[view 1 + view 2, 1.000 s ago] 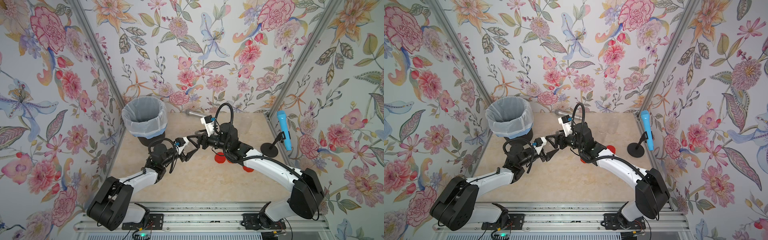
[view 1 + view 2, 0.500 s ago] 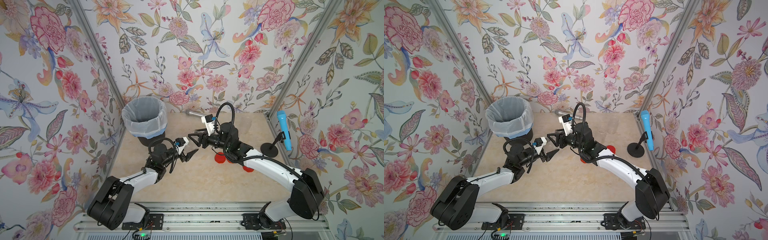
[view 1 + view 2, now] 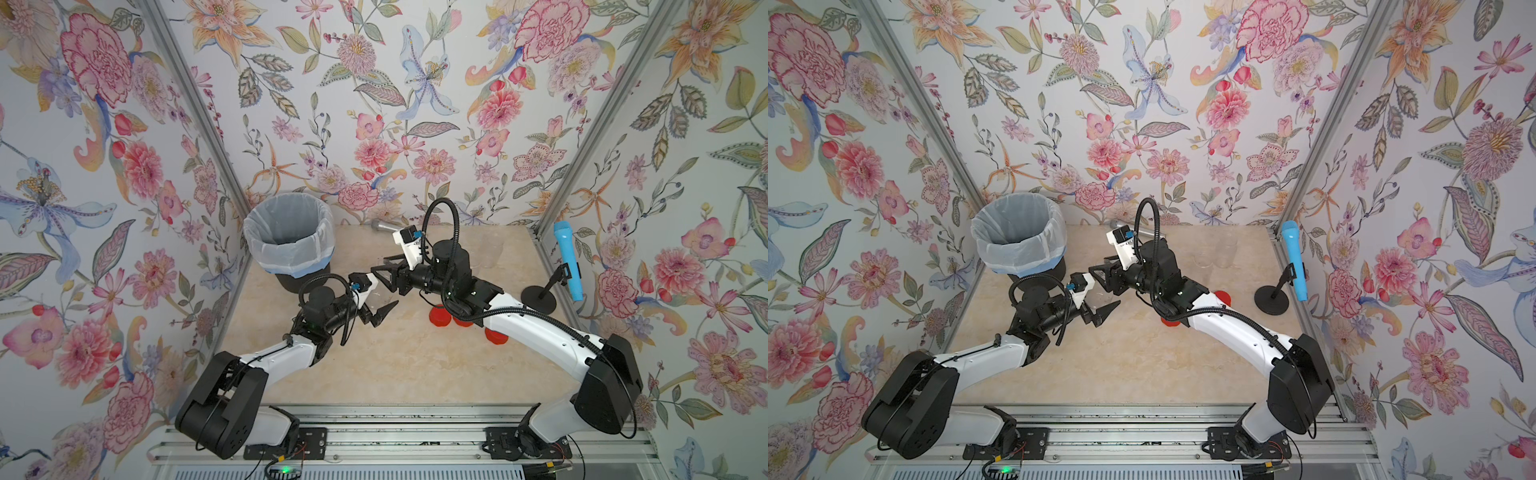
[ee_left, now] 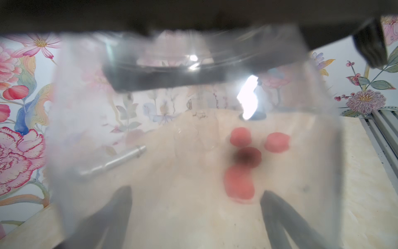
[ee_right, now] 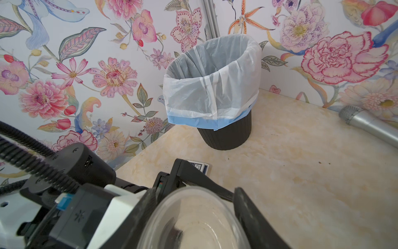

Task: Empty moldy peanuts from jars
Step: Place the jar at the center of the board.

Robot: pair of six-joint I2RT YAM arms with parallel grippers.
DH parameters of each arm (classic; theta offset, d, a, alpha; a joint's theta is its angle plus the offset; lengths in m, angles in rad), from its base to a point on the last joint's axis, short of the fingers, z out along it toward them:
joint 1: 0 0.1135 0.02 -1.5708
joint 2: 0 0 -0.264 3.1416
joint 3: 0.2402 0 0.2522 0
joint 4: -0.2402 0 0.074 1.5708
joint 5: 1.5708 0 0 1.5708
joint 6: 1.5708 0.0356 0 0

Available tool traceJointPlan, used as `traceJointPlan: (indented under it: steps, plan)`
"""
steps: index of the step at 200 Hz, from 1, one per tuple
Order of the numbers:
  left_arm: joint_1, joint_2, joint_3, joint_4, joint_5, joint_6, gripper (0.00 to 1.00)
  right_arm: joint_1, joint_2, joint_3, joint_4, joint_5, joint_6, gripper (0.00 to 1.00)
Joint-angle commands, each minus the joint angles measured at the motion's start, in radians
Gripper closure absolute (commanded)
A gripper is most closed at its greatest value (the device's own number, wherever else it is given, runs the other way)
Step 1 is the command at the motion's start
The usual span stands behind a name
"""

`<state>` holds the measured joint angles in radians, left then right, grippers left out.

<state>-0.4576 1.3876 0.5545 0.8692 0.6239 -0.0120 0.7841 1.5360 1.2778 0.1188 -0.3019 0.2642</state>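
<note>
A clear, lidless jar (image 5: 193, 217) that looks empty hangs above the table between both arms. My right gripper (image 5: 193, 200) is shut on it, one finger on each side. In a top view it (image 3: 384, 270) reaches in from the right. My left gripper (image 4: 197, 207) is open; its fingers (image 4: 116, 207) stand wide apart around the blurred jar (image 4: 193, 129). From above, the left gripper (image 3: 379, 306) sits just below the jar (image 3: 380, 291). Several red lids (image 3: 439, 316) lie on the table. The moldy peanuts are out of view.
A black bin with a white bag (image 3: 289, 245) stands at the back left. Two more clear jars (image 3: 1214, 255) stand at the back right. A silver microphone (image 3: 384, 226) lies by the back wall. A blue microphone on a stand (image 3: 567, 262) is at the right.
My right gripper has shut on the jar. My left gripper, which was holding the jar, has opened around it. Both arms have stayed roughly in place.
</note>
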Motion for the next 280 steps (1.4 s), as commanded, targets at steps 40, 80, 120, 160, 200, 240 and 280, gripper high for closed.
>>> traceJointPlan:
  steps: [40,80,120,160,200,240,280]
  plan:
    - [-0.002,-0.113,0.012,-0.147,-0.13,0.077,0.0,0.001,0.046,0.101,-0.114,0.193,-0.134,0.74]
    - [-0.002,-0.197,-0.01,-0.232,-0.267,0.102,0.0,-0.034,0.121,0.123,-0.095,0.252,-0.179,0.72]
    - [-0.003,-0.273,-0.048,-0.241,-0.524,0.07,0.0,-0.089,0.269,0.122,0.039,0.3,-0.239,0.7]
    - [-0.003,-0.317,-0.127,-0.172,-0.678,0.061,0.0,-0.17,0.447,0.195,0.135,0.283,-0.245,0.71]
    - [-0.001,-0.322,-0.15,-0.178,-0.739,0.047,0.0,-0.187,0.571,0.286,0.139,0.292,-0.247,0.71]
    - [0.0,-0.302,-0.163,-0.162,-0.728,0.071,0.0,-0.187,0.643,0.344,0.13,0.294,-0.24,0.71]
    - [-0.002,-0.282,-0.171,-0.134,-0.736,0.074,0.0,-0.168,0.7,0.41,0.103,0.291,-0.257,0.69]
